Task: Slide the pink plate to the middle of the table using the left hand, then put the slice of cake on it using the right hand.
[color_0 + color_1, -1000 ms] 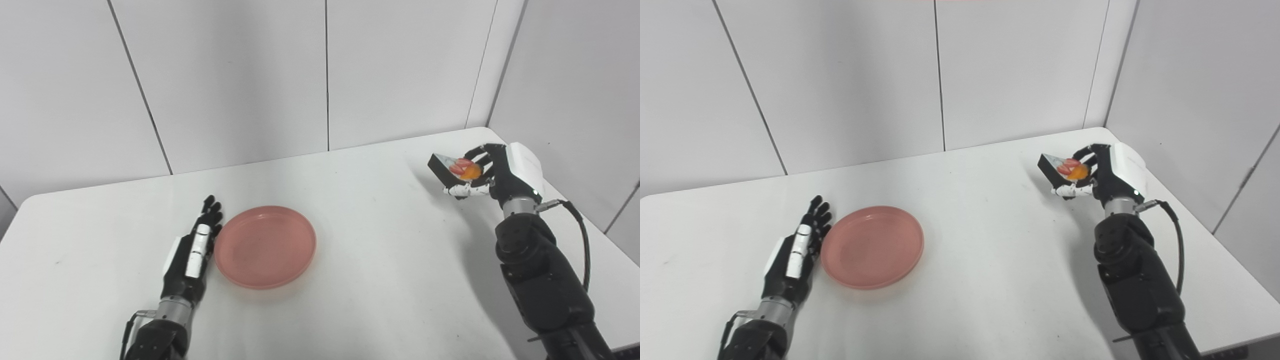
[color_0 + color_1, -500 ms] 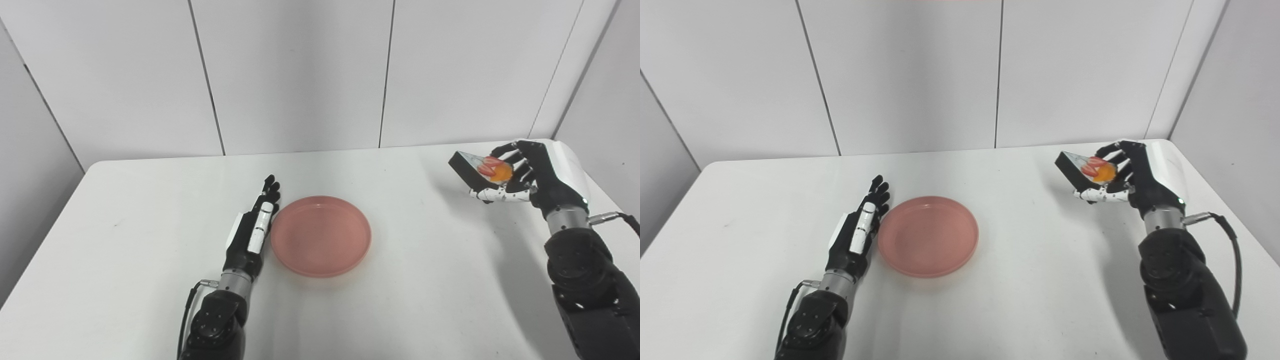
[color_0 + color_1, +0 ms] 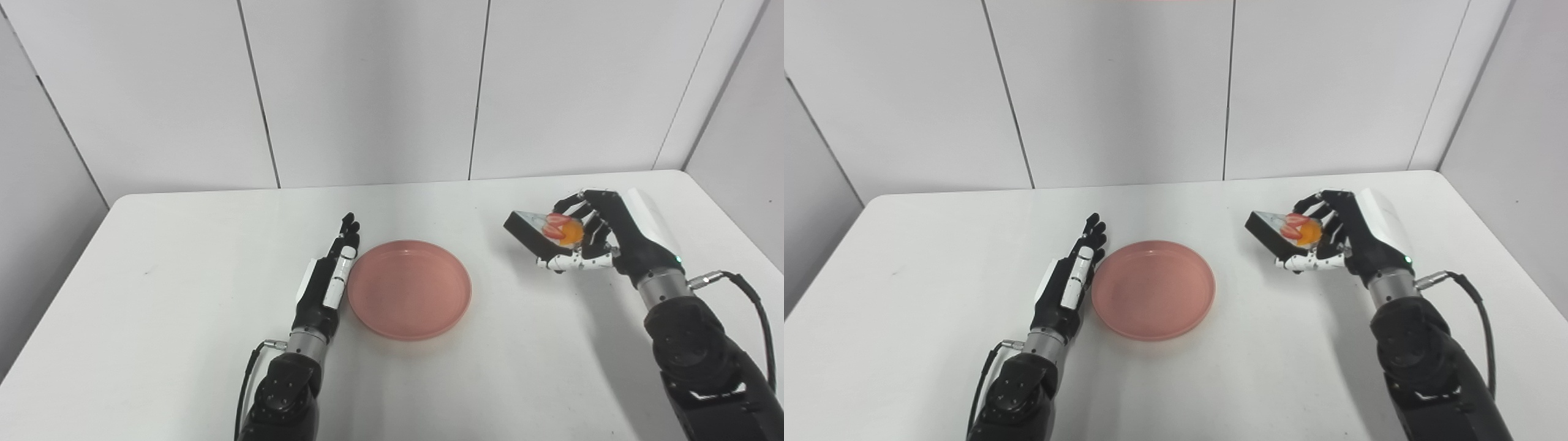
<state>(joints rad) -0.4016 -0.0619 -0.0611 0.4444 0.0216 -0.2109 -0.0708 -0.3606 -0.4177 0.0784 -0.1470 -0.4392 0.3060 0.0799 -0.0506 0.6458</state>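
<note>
The pink plate (image 3: 409,288) lies flat near the middle of the white table (image 3: 153,318). My left hand (image 3: 331,275) rests open on the table, fingers straight, its edge against the plate's left rim. To the right of the plate my right hand (image 3: 603,236) is shut on the slice of cake (image 3: 542,229), a dark wedge with red and orange fruit on top. The slice is held above the table, tilted, its tip pointing left toward the plate. In the right eye view the slice of cake (image 3: 1283,231) is a short gap from the pink plate (image 3: 1153,297).
White wall panels close the table at the back and on the right. A black cable (image 3: 750,300) loops from my right wrist. The table's left edge (image 3: 55,294) and rounded far corners are in view.
The camera has swung, shifting the whole picture. My right hand has carried the cake slice left and lower, closer to the plate. The left hand stays beside the plate's rim.
</note>
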